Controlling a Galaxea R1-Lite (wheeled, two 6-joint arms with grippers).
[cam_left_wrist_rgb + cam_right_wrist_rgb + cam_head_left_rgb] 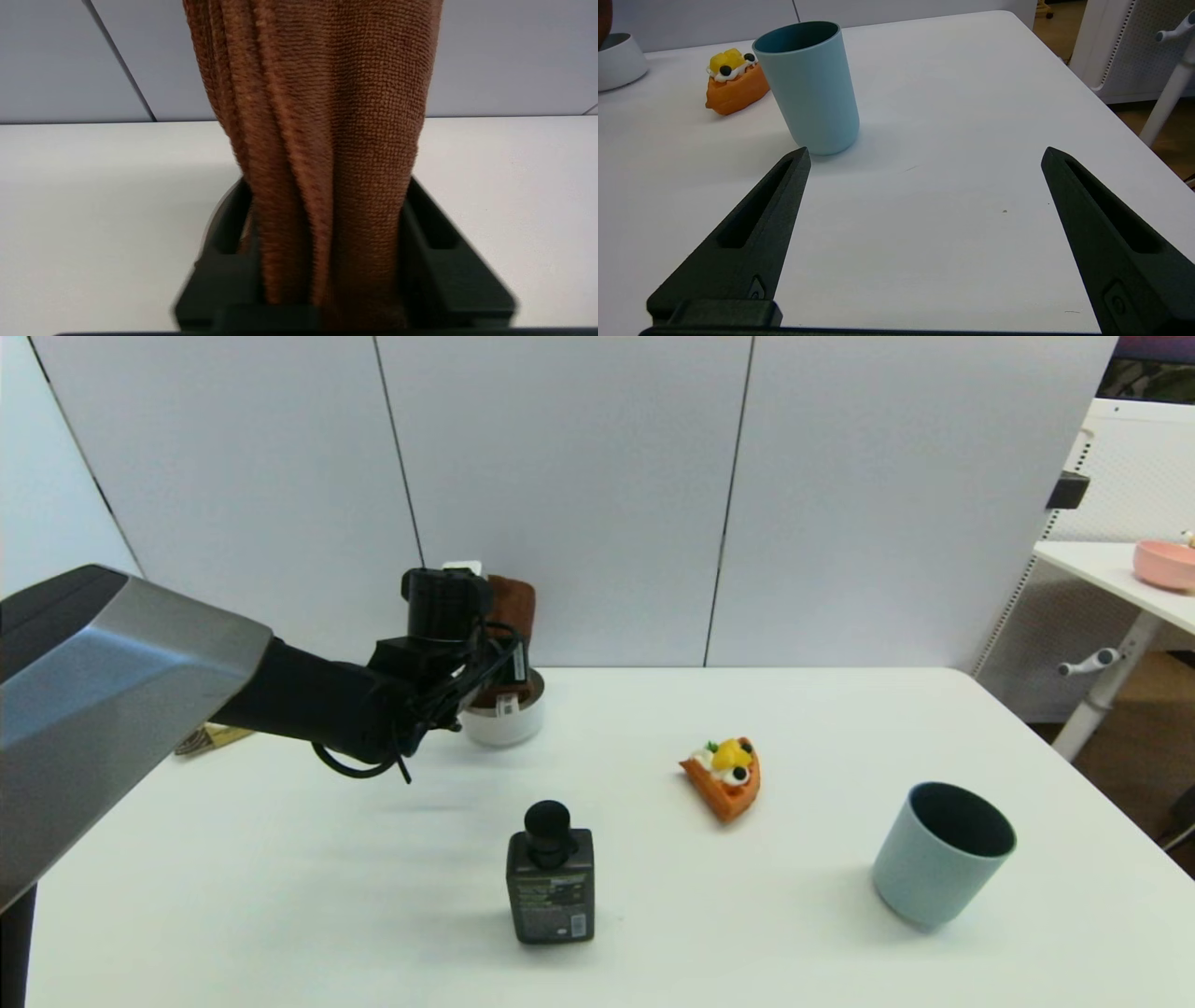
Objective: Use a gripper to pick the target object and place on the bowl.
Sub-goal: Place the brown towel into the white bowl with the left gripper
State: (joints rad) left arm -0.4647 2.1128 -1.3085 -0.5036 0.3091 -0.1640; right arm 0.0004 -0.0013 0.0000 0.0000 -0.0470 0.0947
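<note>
My left gripper (481,649) is opening to let go of the folded dark brown towel (512,602), which is upright over the off-white bowl (504,726) at the back left of the table. The towel's lower end with the white tag (507,707) hangs into the bowl. In the left wrist view the towel (327,116) is between the black fingers (434,252). My right gripper (924,156) is open and empty, low over the table's right part, near the grey-blue cup. The bowl also shows in the right wrist view (616,60).
A black bottle (551,877) stands at the front centre. An orange pizza-slice toy (726,775) lies mid-table. A grey-blue cup (943,863) stands front right. A pink bowl (1165,563) sits on a side table at the right. Grey wall panels stand right behind the bowl.
</note>
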